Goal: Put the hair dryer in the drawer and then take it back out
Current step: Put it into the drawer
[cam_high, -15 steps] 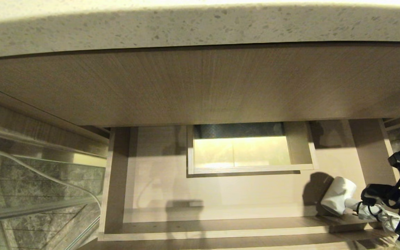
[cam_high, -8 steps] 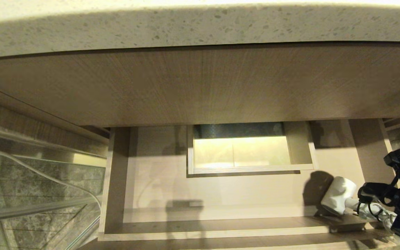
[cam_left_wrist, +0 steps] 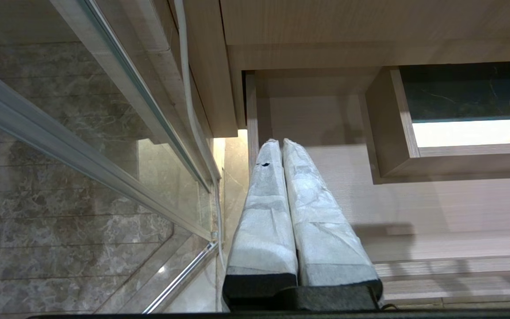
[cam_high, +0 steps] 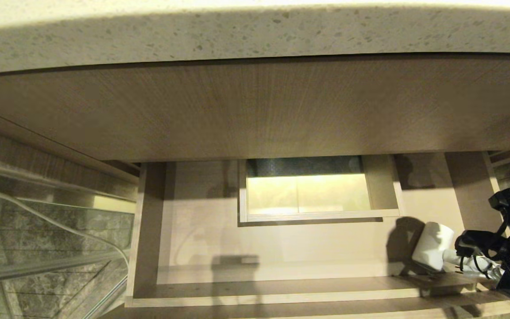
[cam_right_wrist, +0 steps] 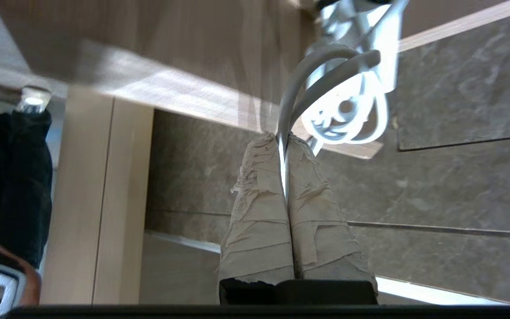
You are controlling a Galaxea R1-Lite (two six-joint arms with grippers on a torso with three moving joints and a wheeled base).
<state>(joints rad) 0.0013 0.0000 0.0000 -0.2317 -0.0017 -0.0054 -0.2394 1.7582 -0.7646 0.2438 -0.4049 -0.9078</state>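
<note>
My right gripper [cam_right_wrist: 283, 146] has just pressed its fingers together on the dryer's cord [cam_right_wrist: 295, 84], while the dryer [cam_high: 432, 246] lies at the drawer's [cam_high: 281, 248] right end, so I think the taking out begins.

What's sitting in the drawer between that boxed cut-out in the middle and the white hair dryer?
Nothing: the head view shows only bare, shadowed drawer floor between the boxed cut-out and the hair dryer.
</note>
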